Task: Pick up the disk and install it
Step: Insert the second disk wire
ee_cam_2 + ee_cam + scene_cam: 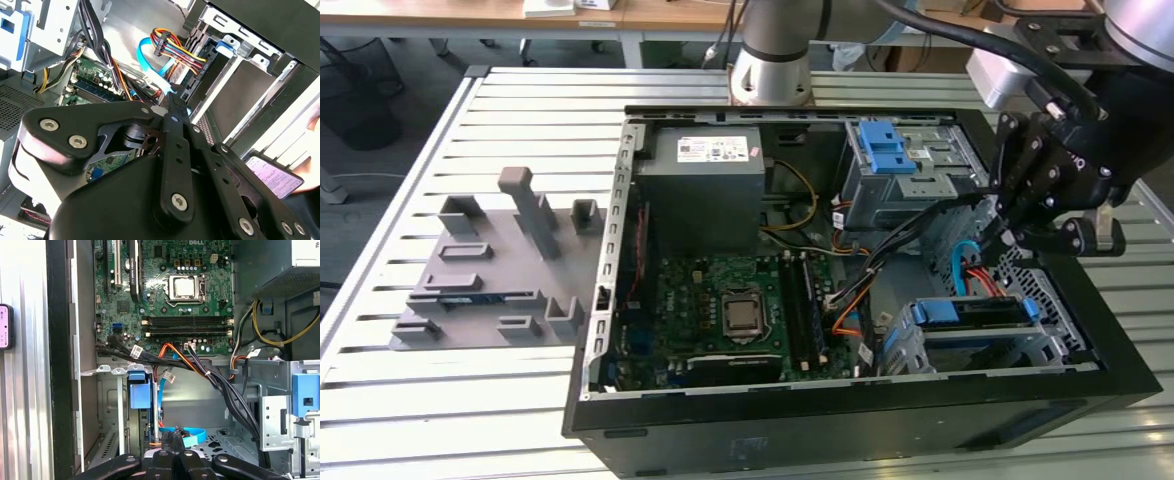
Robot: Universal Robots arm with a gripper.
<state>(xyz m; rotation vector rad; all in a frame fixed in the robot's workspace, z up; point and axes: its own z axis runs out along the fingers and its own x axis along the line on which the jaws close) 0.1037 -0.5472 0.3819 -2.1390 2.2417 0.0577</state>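
Disk [970,313] sits in its bay — my end effector [1042,215] hovers beside loose cables [907,235], gripper shut; they could snag.

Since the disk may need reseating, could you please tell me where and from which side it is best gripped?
Probably by the blue carrier bracket framing the disk, coming from the open side of the case: the disk lies in its bay with that bracket exposed.
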